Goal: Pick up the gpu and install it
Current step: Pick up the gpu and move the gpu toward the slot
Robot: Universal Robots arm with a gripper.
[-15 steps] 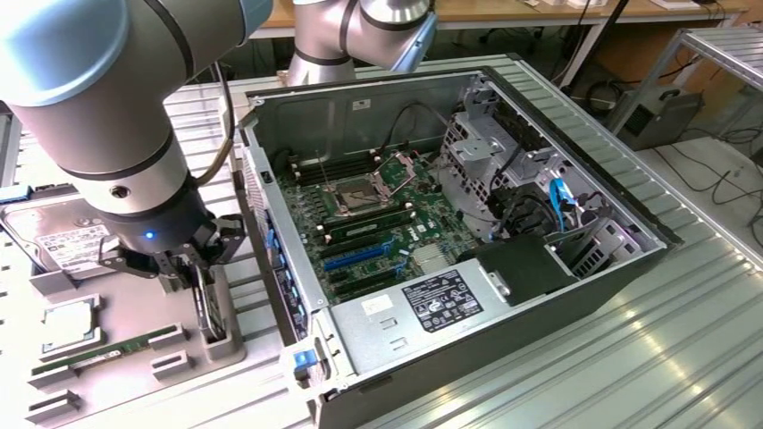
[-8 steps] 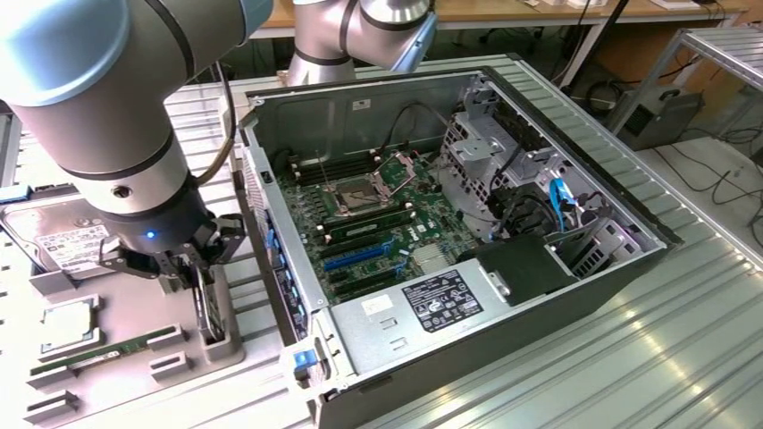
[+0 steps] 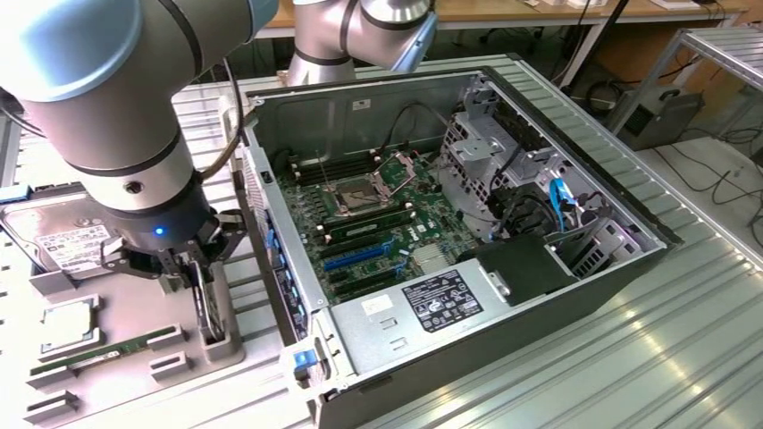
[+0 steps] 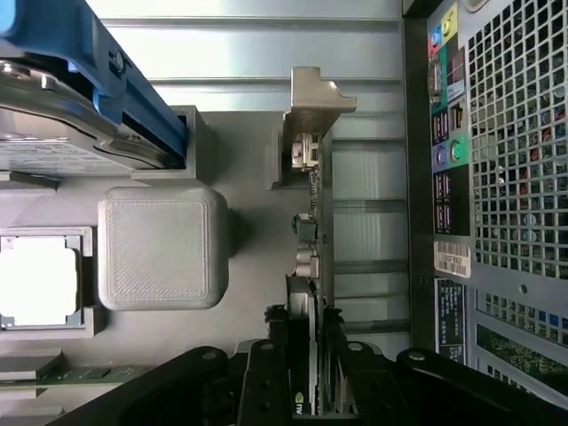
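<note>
Nothing printed can be read. A black label with white print [image 3: 441,300] sits on the power supply [image 3: 379,332] at the near end of the computer case [image 3: 513,344]. A white label [image 3: 71,248] covers the hard drive [image 3: 30,219] at the exterior view's left. A white barcode sticker [image 4: 453,259] is on the case's rear panel [image 4: 524,133].

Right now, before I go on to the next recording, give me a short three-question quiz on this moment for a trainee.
1. True or false: the gpu is already seated on the motherboard inside the case.
2. Which part is the tool down at? A) the hard drive B) the gpu C) the memory stick
3. Fill in: the gpu stands on its ___ in the gray holder beside the open case.
Key: 1 false; 2 B; 3 edge.
</note>
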